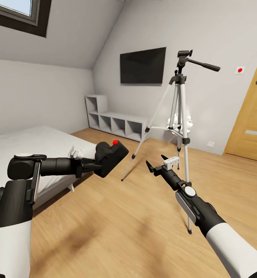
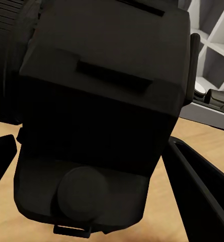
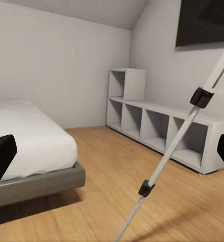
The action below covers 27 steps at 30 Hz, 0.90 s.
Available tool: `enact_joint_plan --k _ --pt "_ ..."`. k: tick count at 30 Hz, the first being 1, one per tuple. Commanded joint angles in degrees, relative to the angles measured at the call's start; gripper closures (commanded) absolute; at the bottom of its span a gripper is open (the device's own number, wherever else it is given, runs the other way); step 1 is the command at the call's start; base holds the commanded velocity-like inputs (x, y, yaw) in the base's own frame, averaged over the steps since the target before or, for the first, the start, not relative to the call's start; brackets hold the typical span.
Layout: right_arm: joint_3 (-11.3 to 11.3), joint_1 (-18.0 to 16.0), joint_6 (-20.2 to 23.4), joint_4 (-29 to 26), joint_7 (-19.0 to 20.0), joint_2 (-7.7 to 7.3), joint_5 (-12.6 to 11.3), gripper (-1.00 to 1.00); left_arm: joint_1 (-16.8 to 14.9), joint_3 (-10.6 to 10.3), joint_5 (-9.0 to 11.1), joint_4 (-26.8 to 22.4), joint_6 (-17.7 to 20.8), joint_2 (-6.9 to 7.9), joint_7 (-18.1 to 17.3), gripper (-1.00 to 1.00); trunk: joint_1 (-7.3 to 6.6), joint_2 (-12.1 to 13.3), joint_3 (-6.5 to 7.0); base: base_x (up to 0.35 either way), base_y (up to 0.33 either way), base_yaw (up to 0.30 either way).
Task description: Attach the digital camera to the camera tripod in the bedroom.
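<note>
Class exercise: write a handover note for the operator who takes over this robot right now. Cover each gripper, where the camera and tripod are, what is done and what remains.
Left gripper: shut on the small matte-black digital camera with a red round button, held above the light wood floor beside the grey bed.
Right gripper: open, holding nothing, close to a leg of the tall silver-grey camera tripod with black head and pan handle.
Done: camera picked up and brought near the tripod.
Left: raise the camera to the tripod head, which stands well above it, seat it there and release.
</note>
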Motion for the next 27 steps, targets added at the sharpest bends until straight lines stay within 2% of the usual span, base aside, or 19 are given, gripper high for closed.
enact_joint_plan --k 1,27 --pt "0.18 -0.05 -0.17 0.05 0.20 -0.06 -0.61 -1.00 -0.05 0.00 -0.61 -0.05 0.58 -0.02 -0.62 1.00 -0.04 -0.01 0.07 0.000 0.000 0.000" --pt "0.18 -0.05 -0.17 0.02 0.20 -0.03 -0.61 -1.00 -0.05 -0.50 -0.61 -0.05 0.58 -0.19 -0.62 1.00 -0.71 0.34 3.42 0.000 0.000 0.000"
